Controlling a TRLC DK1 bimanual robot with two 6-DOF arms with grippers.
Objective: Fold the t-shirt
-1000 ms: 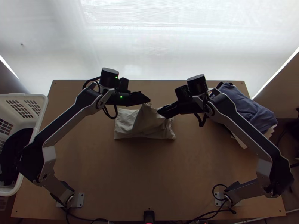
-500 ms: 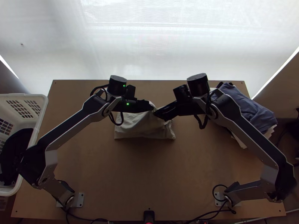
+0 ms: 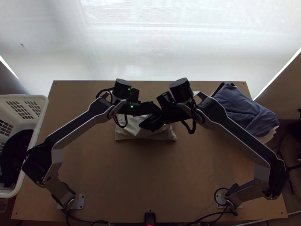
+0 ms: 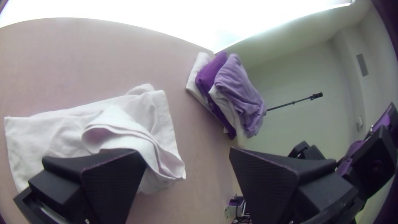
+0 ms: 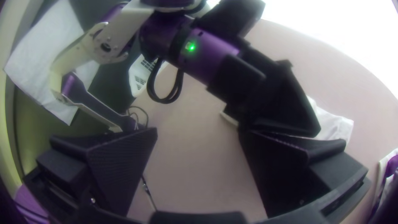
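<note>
White basket (image 3: 42, 116) left, dark cloth inside. Light t-shirt (image 3: 126, 132) mid-table, folded compact, layered flap bunched on top. Left gripper (image 3: 156, 108) over it, fingers wide apart. Right gripper (image 3: 143, 127) above shirt, also wide. Clothes pile (image 3: 242, 109) right.

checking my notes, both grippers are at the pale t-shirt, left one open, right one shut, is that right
Not quite: the right gripper is open, its fingers apart in the right wrist view. The left gripper is open, both at the pale t-shirt.
</note>
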